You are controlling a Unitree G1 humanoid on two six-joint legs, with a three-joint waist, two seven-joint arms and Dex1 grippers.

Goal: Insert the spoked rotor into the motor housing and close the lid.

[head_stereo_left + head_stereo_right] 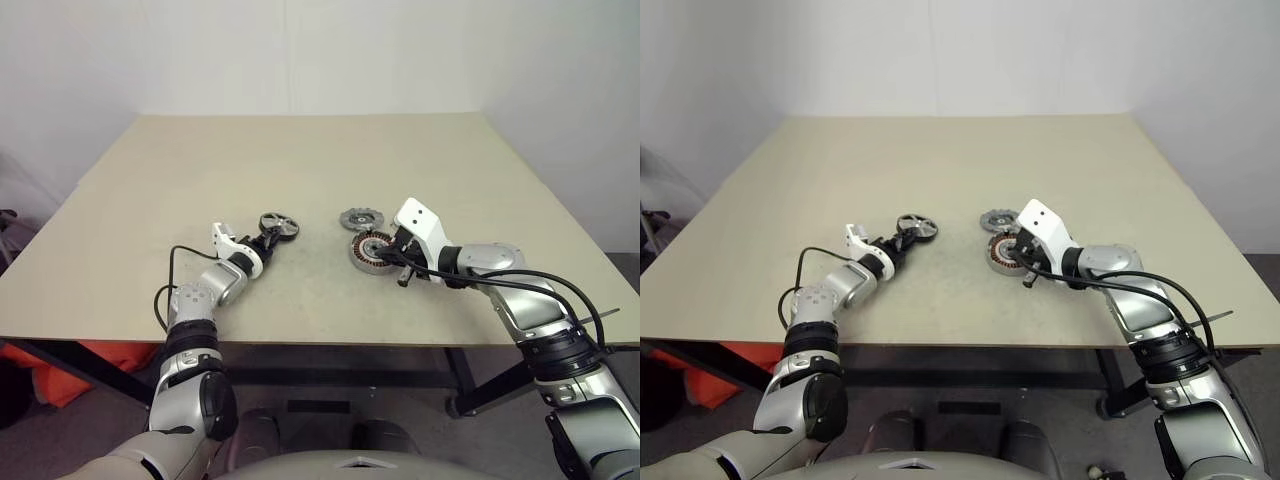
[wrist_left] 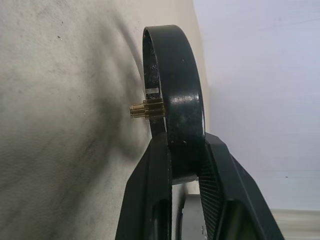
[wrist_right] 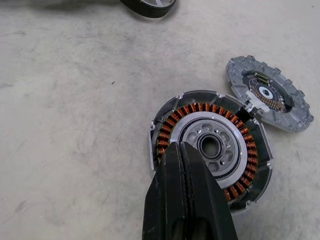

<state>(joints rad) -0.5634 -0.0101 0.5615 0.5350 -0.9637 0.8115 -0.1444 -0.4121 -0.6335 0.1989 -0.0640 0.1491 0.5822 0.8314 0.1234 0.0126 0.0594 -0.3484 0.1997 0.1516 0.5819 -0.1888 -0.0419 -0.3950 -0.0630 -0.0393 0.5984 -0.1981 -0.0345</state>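
spoked rotor (image 2: pixel 172 95) edge-on, spokes hidden, left fingers (image 2: pixel 150 200) clamping rim

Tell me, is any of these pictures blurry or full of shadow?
Left wrist view: the spoked rotor throws a broad soft shadow on the table, and the background is hazy. Right wrist view: the motor housing and lid look crisp, evenly lit. Head views: even light, no glare.

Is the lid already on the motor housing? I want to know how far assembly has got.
No, the lid lies on the table beside the motor housing, whose copper windings are uncovered.
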